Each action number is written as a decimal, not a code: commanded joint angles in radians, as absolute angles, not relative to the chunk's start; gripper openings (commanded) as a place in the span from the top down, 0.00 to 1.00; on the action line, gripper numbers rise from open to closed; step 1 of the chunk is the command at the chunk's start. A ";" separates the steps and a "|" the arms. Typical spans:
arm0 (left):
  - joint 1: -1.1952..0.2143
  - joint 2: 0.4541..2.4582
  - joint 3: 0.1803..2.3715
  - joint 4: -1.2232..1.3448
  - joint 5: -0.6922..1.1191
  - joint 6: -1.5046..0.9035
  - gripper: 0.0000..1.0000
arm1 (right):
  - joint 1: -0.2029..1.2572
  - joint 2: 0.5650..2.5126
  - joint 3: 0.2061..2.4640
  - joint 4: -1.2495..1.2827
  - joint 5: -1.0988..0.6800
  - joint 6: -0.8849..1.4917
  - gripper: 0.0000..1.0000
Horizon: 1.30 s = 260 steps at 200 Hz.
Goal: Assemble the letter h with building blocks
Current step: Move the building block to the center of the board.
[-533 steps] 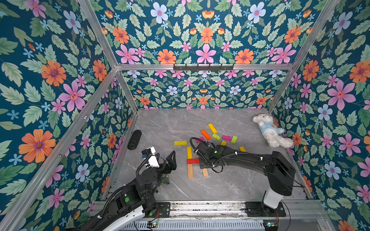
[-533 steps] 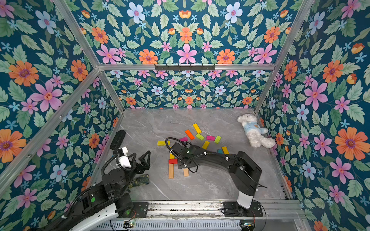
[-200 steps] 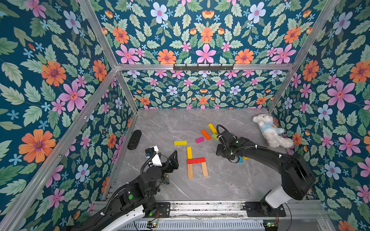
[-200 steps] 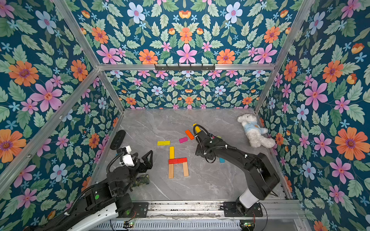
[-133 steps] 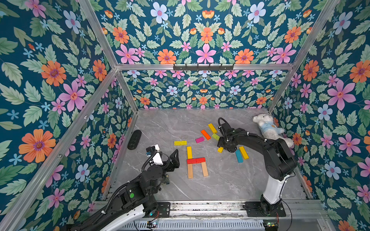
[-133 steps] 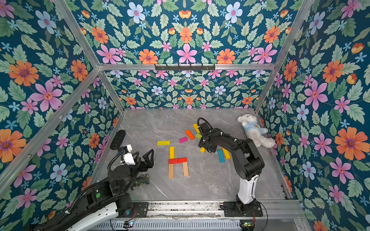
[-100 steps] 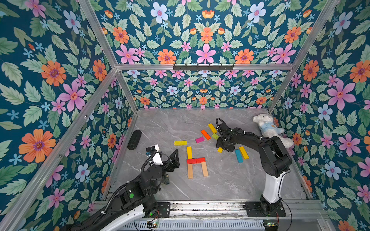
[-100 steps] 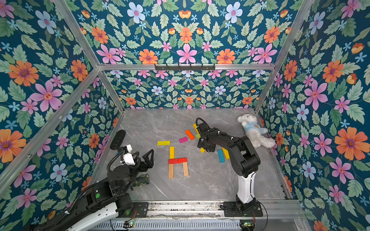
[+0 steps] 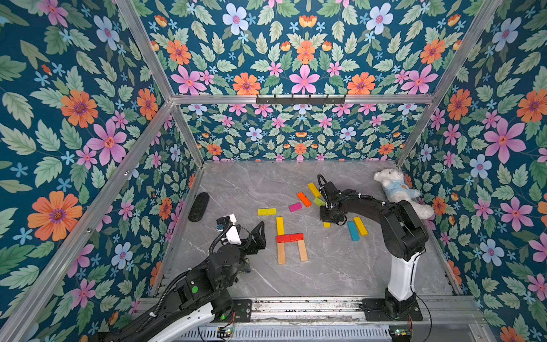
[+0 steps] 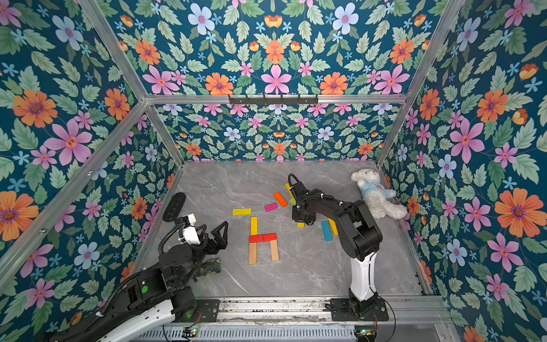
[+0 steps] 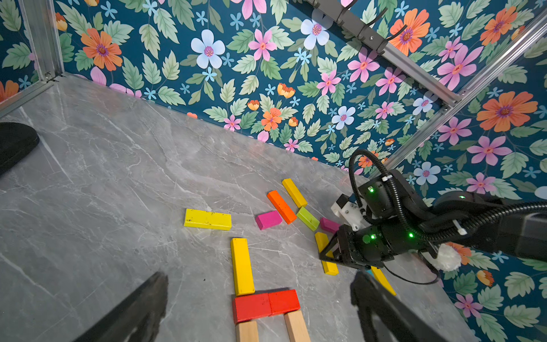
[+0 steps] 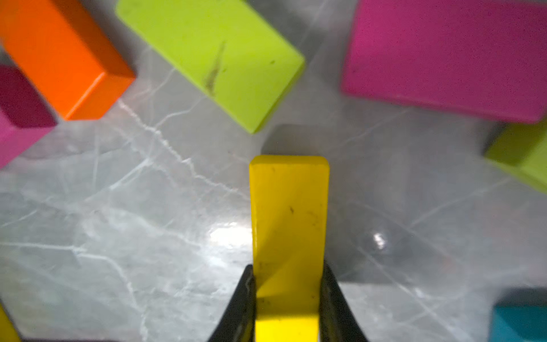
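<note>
**Left pincer** [image 10: 213, 235]: jaws spread wide, empty, beside the laid figure. The figure lies flat on the desk [image 9: 325, 275]: a yellow bar [image 9: 280, 225] in line with a wooden bar [image 9: 281, 253], a red crossbar [image 9: 284, 238] with one end between them, and a second wooden bar [image 9: 302, 250].

**Right pincer** [image 12: 286, 284]: clenched on the long sides of a yellow block [image 12: 288, 213], which lies near a lime block [image 12: 213, 59].

**Handling:** the block is probably light, stiff and smooth-painted, so it is best gripped across its narrow width.

**Views:** both wrist views show jaw contact; in both top views the arm hides it.

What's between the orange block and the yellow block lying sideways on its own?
A small pink block lies between the orange block and that yellow block, seen in both top views.
</note>
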<state>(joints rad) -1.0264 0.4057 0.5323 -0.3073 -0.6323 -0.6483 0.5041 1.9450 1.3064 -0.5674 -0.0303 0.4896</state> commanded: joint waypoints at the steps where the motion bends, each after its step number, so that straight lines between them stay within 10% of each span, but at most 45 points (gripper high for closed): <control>1: -1.026 0.403 0.531 -0.305 -0.643 -0.650 0.01 | 0.543 1.915 1.298 -0.552 -0.091 0.421 0.78; 185: -1.026 0.396 0.536 -0.311 -0.643 -0.646 0.01 | 0.603 2.011 1.382 -0.586 -0.023 0.453 0.74; 260: -1.025 0.403 0.534 -0.308 -0.643 -0.646 0.01 | 0.605 2.004 1.382 -0.581 0.005 0.473 0.41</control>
<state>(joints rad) -1.0264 0.3992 0.5297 -0.3084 -0.6296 -0.6487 0.6075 2.0071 1.3827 -0.5552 -0.0334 0.4583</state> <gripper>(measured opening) 0.994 0.562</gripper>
